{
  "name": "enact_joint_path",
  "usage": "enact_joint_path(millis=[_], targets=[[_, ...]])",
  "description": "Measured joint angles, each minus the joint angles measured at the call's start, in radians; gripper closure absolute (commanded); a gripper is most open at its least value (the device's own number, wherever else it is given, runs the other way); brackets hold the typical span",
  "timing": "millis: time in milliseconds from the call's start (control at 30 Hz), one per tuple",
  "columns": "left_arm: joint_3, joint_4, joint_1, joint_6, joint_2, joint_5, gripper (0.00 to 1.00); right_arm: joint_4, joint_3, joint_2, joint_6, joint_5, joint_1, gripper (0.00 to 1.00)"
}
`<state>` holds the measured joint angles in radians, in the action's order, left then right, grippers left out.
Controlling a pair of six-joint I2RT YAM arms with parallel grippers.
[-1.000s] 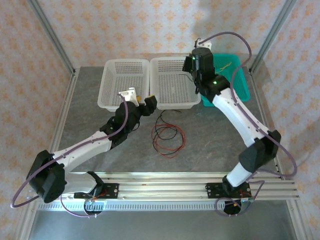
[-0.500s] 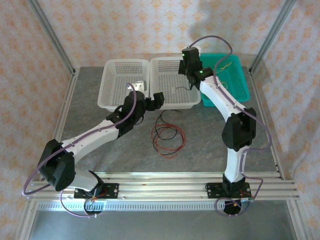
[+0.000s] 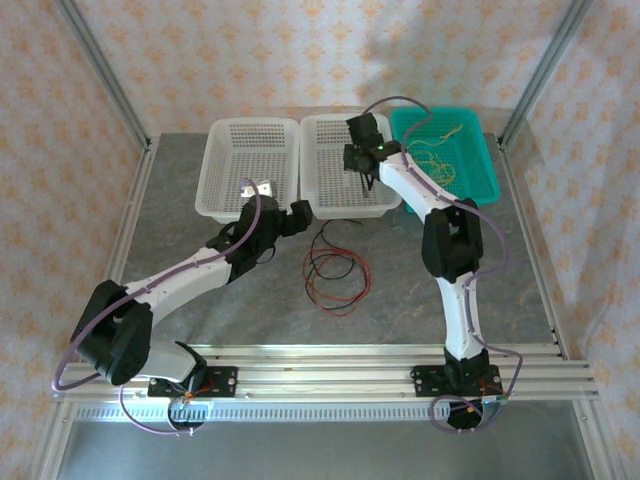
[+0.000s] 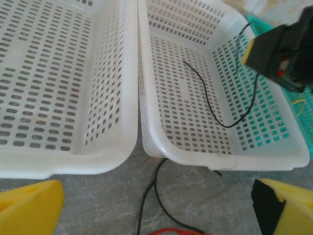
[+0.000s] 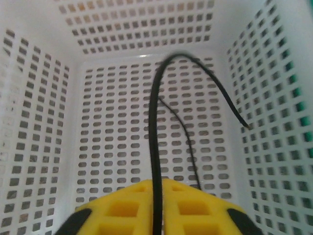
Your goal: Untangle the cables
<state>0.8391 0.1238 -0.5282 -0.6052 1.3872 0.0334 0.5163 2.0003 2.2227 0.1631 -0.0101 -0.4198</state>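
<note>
Right tool (image 5: 155, 198) pinching thin black cable (image 5: 155, 122) inside middle white basket (image 5: 146, 58). Left tool (image 4: 156, 208) wide open, empty. Red-black cable tangle (image 3: 335, 272) on bench (image 3: 420, 290). Likely light, limp, slippery; grab free end.

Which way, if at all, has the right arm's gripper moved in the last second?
Yes. The right gripper shifted left, from the teal plastic basket to above the right-hand white perforated basket.

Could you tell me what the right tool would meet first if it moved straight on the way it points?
Probably the perforated floor of the white plastic basket, straight ahead of the right tool; depth is hard to judge. The thin black cable pinched in it extends ahead.
</note>
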Motion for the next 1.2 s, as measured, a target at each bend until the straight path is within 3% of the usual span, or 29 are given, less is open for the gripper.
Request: enact_joint_path(millis=[200, 533, 600, 767, 900, 1067, 1200], targets=[[0.000, -0.004, 0.000, 0.003, 0.000, -0.007, 0.00, 0.011, 0.018, 0.050, 0.022, -0.093, 0.000, 0.57], [0.000, -0.023, 0.000, 0.047, 0.000, -0.026, 0.01, -0.008, -0.008, 0.018, 0.042, -0.117, 0.000, 0.54], [0.000, -0.035, 0.000, 0.055, 0.000, -0.026, 0.01, -0.011, -0.016, -0.010, 0.059, -0.116, 0.000, 0.55], [0.000, -0.065, -0.025, 0.069, 0.000, -0.026, 0.01, -0.058, -0.141, -0.154, 0.095, -0.122, 0.000, 0.47], [0.000, -0.084, -0.061, 0.088, 0.000, -0.024, 0.01, -0.096, -0.254, -0.277, 0.100, -0.120, 0.000, 0.48], [0.000, -0.137, -0.111, 0.103, -0.005, 0.001, 0.01, -0.132, -0.438, -0.460, 0.082, -0.114, 0.000, 0.62], [0.000, -0.162, -0.153, 0.101, -0.027, 0.006, 0.05, -0.140, -0.576, -0.575, 0.080, -0.113, -0.006, 0.64]])
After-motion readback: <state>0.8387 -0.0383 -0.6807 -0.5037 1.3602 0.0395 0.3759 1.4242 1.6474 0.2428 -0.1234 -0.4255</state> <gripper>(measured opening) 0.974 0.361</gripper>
